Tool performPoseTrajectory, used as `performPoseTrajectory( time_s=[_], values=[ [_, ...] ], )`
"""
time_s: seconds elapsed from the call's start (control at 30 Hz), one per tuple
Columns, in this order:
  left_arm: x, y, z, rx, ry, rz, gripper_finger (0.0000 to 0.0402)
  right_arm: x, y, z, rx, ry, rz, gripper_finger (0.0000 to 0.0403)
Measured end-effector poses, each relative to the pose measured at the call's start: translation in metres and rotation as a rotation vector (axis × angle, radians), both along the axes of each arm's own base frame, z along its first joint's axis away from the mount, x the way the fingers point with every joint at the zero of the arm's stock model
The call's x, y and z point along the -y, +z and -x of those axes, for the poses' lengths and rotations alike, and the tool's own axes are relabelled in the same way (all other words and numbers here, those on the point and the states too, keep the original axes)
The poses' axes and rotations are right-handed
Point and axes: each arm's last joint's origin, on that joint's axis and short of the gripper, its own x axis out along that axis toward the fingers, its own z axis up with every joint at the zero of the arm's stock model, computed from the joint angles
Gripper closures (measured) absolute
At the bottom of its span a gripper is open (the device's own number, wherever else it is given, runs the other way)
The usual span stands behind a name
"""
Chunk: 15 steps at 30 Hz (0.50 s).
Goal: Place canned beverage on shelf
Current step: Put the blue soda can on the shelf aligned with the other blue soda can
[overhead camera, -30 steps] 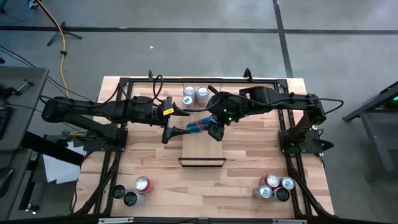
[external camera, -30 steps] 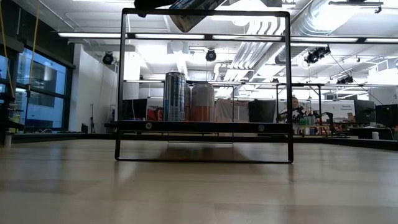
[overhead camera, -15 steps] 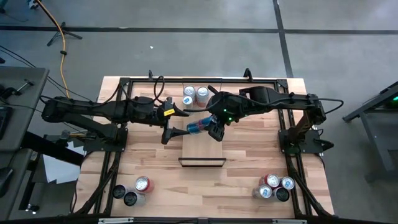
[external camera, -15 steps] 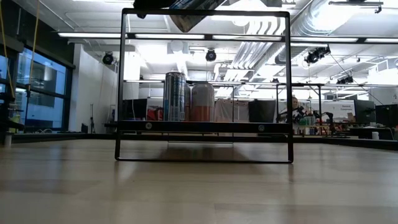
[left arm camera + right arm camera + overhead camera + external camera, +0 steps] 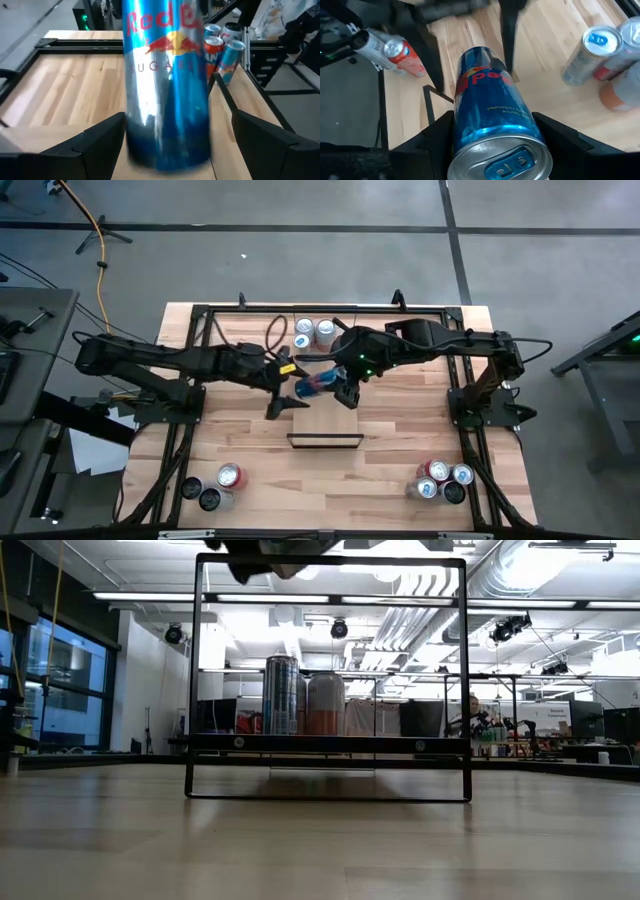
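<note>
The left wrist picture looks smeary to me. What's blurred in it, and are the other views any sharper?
In the left wrist view the blue can fills the middle, its edges and lettering smeared. In the right wrist view the same can shows crisp, while the left gripper beyond it is streaked. The low view is sharp on the shelf frame, with bright ceiling lights glaring behind.

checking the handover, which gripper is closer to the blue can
Right. The right gripper is shut on the blue can; the left gripper is open around the can's other end, not gripping.
</note>
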Motion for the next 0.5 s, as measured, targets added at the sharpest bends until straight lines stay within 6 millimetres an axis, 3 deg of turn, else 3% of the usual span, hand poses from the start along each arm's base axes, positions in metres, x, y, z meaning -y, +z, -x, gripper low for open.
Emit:
performPoseTrajectory(
  time_s=[0.17, 0.5],
  values=[
    [0.002, -0.007, -0.015, 0.031, 0.006, 0.029, 0.0078, 0.000, 0.000, 0.000, -0.006, 0.005, -0.006, 0.0181],
    [0.000, -0.002, -0.019, 0.099, 0.020, 0.056, 0.0078, 0.000, -0.002, 0.002, -0.031, 0.002, -0.008, 0.0181]
  ],
)
